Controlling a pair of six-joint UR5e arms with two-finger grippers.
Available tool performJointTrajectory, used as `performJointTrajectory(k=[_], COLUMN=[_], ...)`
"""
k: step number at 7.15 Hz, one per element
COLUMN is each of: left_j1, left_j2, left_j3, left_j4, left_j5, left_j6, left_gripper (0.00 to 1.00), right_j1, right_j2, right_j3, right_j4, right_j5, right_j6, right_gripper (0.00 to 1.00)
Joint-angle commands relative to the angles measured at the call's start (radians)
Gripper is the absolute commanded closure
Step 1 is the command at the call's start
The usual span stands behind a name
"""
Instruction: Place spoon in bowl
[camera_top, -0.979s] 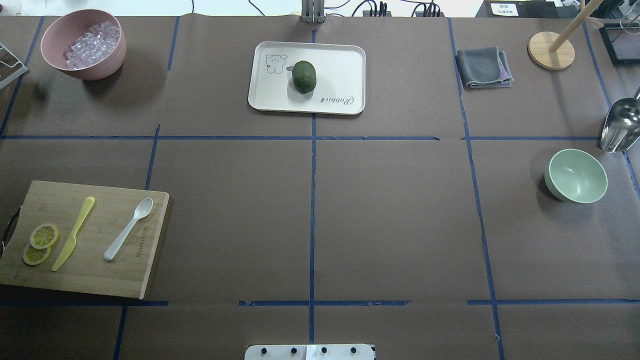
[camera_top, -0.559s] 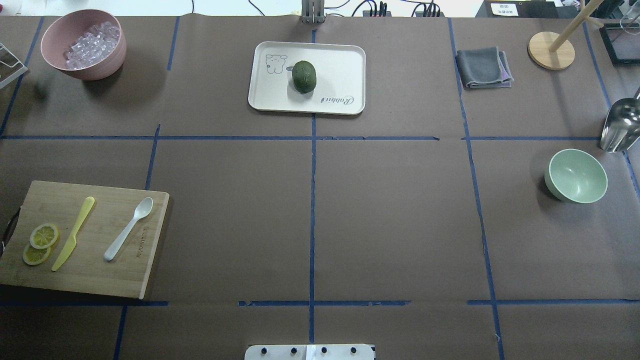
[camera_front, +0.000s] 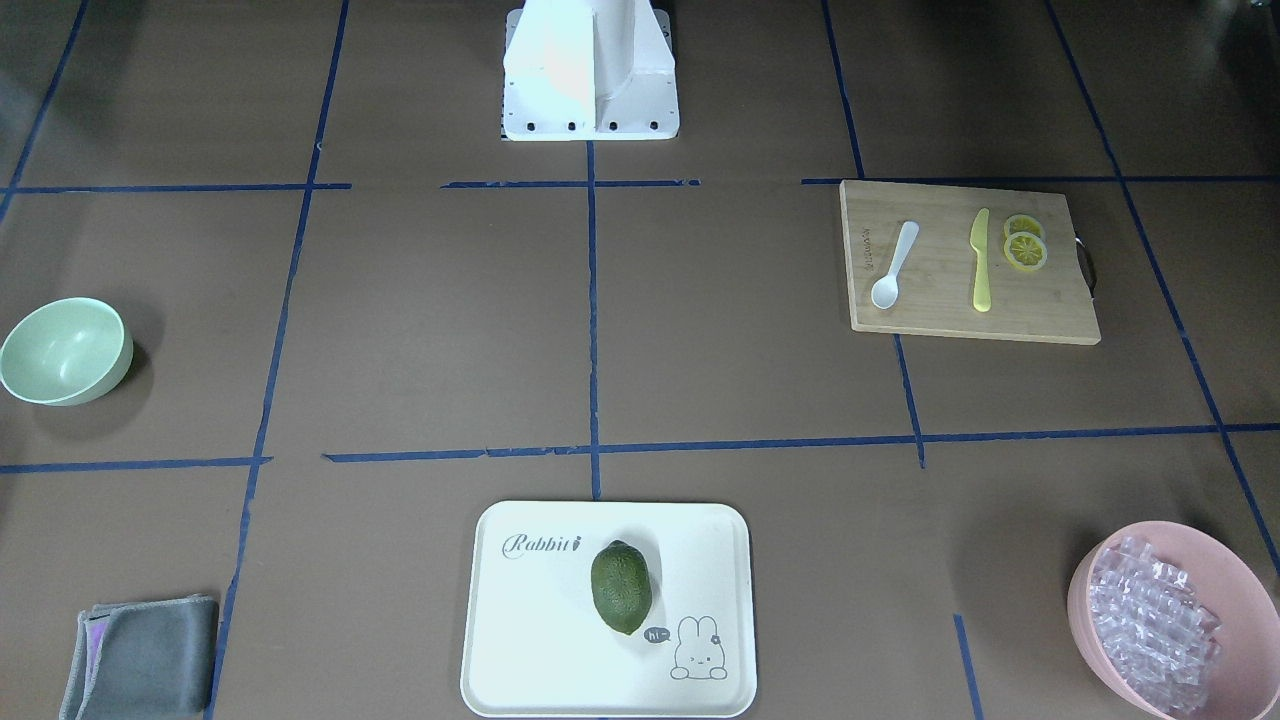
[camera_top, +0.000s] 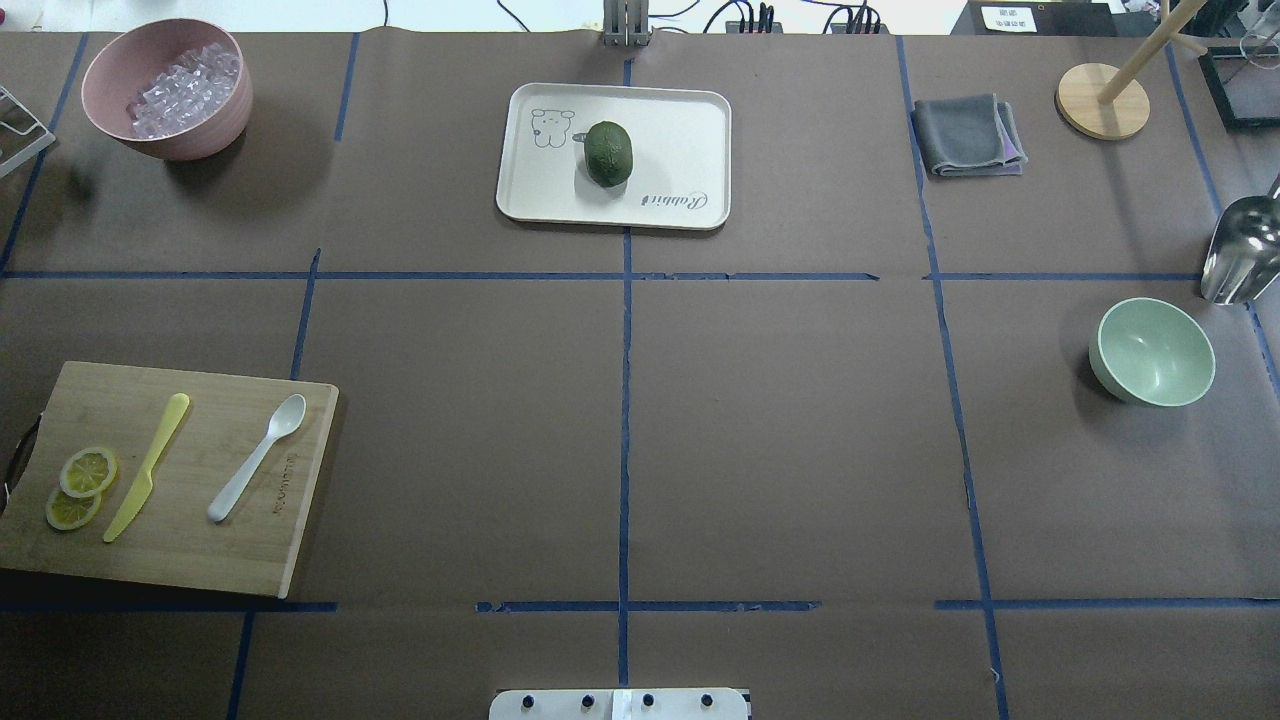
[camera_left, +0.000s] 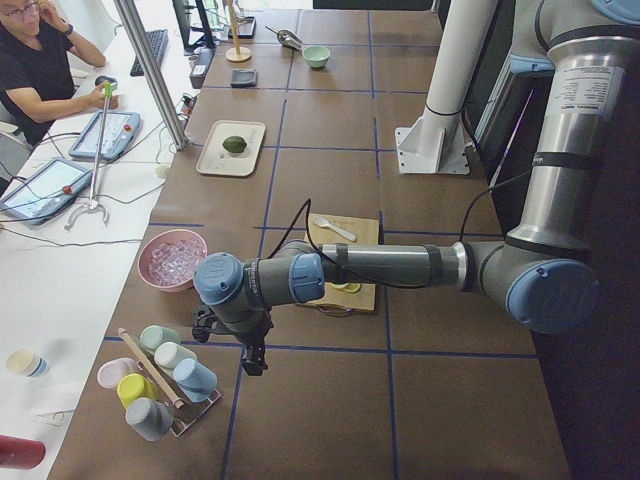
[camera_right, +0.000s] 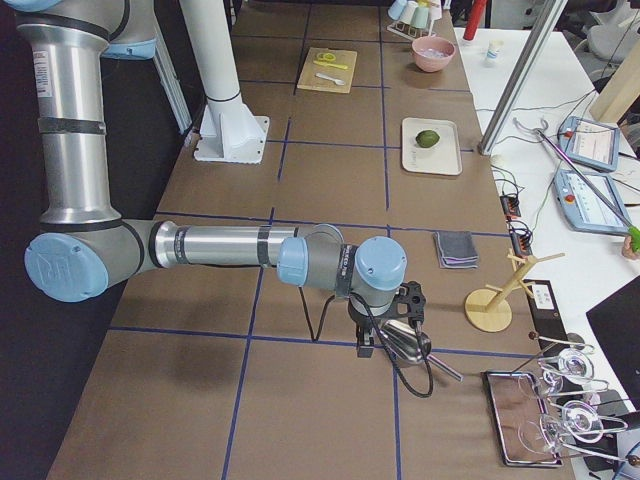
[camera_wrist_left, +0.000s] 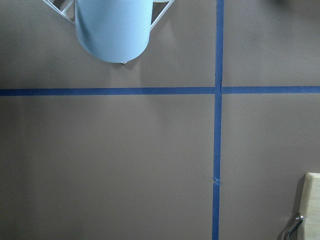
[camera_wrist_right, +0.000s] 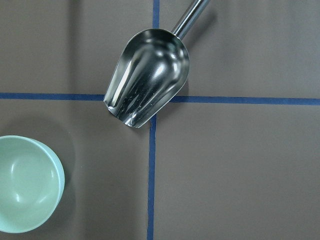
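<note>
The white spoon (camera_top: 255, 458) lies on a wooden cutting board (camera_top: 200, 560) at the table's near left, head pointing away; it also shows in the front view (camera_front: 893, 266). The mint-green bowl (camera_top: 1152, 352) stands empty at the right side, also in the front view (camera_front: 62, 350) and at the lower left of the right wrist view (camera_wrist_right: 25, 182). My left gripper (camera_left: 252, 358) hangs past the board's left end, seen only from the side, open and empty. My right gripper (camera_right: 366, 345) hangs near the bowl and scoop, also open and empty.
A yellow-green knife (camera_top: 148, 466) and lemon slices (camera_top: 80, 485) share the board. A pink bowl of ice pieces (camera_top: 168, 88) stands far left, and a tray (camera_top: 680, 120) with a green fruit (camera_top: 608, 153) at far centre. A grey cloth (camera_top: 968, 134), a metal scoop (camera_wrist_right: 150, 82) and a cup rack (camera_left: 160, 380) are nearby.
</note>
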Motion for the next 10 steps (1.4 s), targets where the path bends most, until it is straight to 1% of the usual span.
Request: performJointTrajectory(k=[1,3,4,5,6,7,8,9,10], left_j1=[0.001,0.003,0.006,0.007,0.007,0.007,0.009,0.012,0.015], left_j2=[-0.016,-0.008,-0.016,-0.037,-0.039,-0.039,-0.037,-0.039,-0.039], left_j3=[0.001,-0.004,-0.001,-0.008,-0.013,-0.01,-0.007,-0.007,-0.011], left_j4=[-0.014,-0.078,-0.092,-0.104,-0.11,-0.152,-0.166,-0.166,-0.169], left_j5=[-0.003,-0.006,-0.004,0.0,-0.006,-0.006,-0.004,-0.004,-0.004], left_j6=[0.002,-0.001,-0.004,-0.006,-0.003,-0.003,-0.004,-0.019,-0.097], left_gripper=[0.0,0.0,0.0,0.0,0.0,0.0,0.0,0.0,0.0], right_j1=[0.0,-0.002,-0.024,-0.097,-0.154,-0.216,-0.271,-0.317,-0.359], right_j2=[0.003,0.013,0.015,0.027,0.015,-0.017,-0.051,-0.1,-0.112], right_j3=[0.008,0.029,0.04,0.061,0.086,0.086,0.083,0.065,0.06], right_j4=[0.0,0.0,0.0,0.008,0.093,0.203,0.341,0.476,0.568], right_j5=[0.0,0.01,0.027,0.02,0.02,0.018,0.015,-0.006,-0.014], right_j6=[0.01,0.027,0.052,0.126,0.202,0.335,0.49,0.602,0.749], right_gripper=[0.0,0.0,0.0,0.0,0.0,0.01,0.01,0.01,0.01])
